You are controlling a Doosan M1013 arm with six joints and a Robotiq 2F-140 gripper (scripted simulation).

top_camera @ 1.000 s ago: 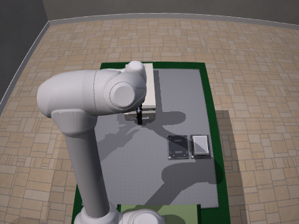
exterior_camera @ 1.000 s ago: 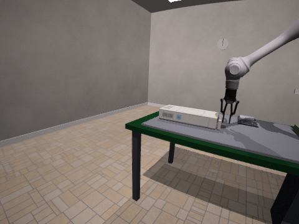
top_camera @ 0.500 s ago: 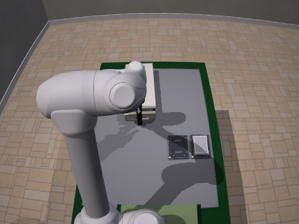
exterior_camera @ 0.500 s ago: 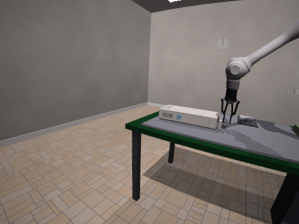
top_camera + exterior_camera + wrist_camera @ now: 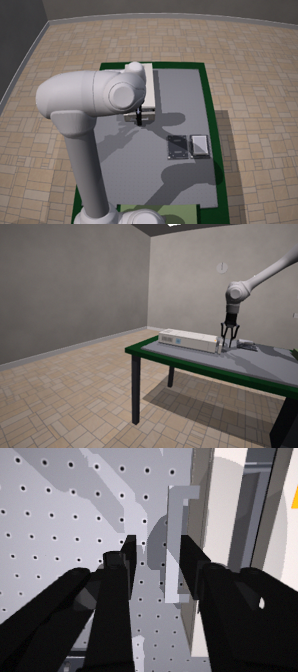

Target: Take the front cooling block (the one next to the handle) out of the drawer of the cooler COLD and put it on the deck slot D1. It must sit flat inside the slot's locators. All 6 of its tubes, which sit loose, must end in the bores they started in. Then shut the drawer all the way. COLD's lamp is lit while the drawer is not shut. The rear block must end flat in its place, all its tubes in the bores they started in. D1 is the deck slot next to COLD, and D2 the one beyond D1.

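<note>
- The gripper (image 5: 139, 123) (image 5: 226, 346) (image 5: 157, 549) stands partly open astride the handle (image 5: 173, 548), apparently without clamping it.
- The drawer (image 5: 220, 348) (image 5: 225, 508) is slightly out; the front block, presumably inside, cannot be seen.
- A jerky pull could unsettle loose tubes; a poorly placed finger could slip off.
- COLD (image 5: 149, 90) (image 5: 192, 341) has a blue label (image 5: 178, 341), unreadable; its amber lamp (image 5: 215, 340) (image 5: 295, 498) is lit.
</note>
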